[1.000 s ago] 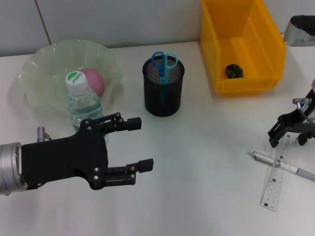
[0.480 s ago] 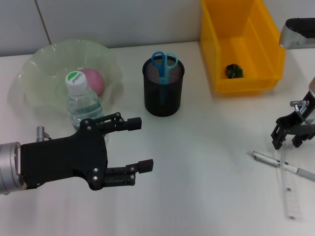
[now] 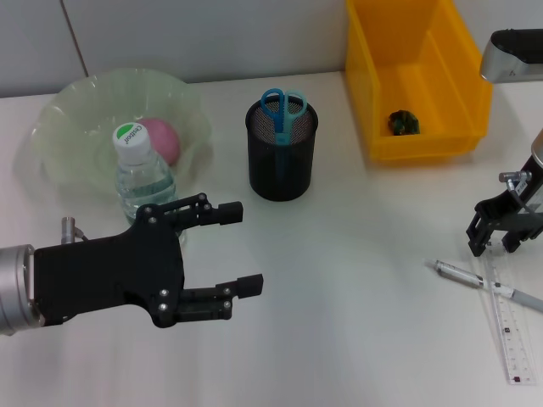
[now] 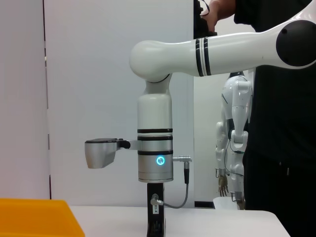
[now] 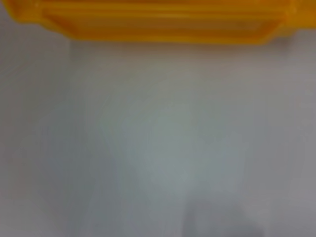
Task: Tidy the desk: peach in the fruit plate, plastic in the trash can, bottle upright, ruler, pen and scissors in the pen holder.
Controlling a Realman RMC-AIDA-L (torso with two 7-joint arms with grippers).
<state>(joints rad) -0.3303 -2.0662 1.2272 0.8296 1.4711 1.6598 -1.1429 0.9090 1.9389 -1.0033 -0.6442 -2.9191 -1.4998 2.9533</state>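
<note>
The pink peach (image 3: pixel 163 140) lies in the pale green fruit plate (image 3: pixel 76 110). In front of the plate the bottle (image 3: pixel 141 174) stands upright with its green-marked cap on. Blue scissors (image 3: pixel 282 107) stick out of the black mesh pen holder (image 3: pixel 281 161). A dark piece of plastic (image 3: pixel 404 122) rests in the yellow trash can (image 3: pixel 458 93). At the right, the clear ruler lies across the top of the pen. My right gripper (image 3: pixel 497 240) has its fingers around the ruler's far end. My left gripper (image 3: pixel 243 248) is open beside the bottle and holds nothing.
The right arm's white links (image 4: pixel 155 143) rise over the table's right side in the left wrist view. The right wrist view shows only bare table and the yellow bin's rim (image 5: pixel 158 22). Open tabletop (image 3: pixel 365 288) lies between the two grippers.
The ruler has swung from slanting left to slanting right, with its near end shifting right. The right gripper has closed partway. The left arm has not moved.
</note>
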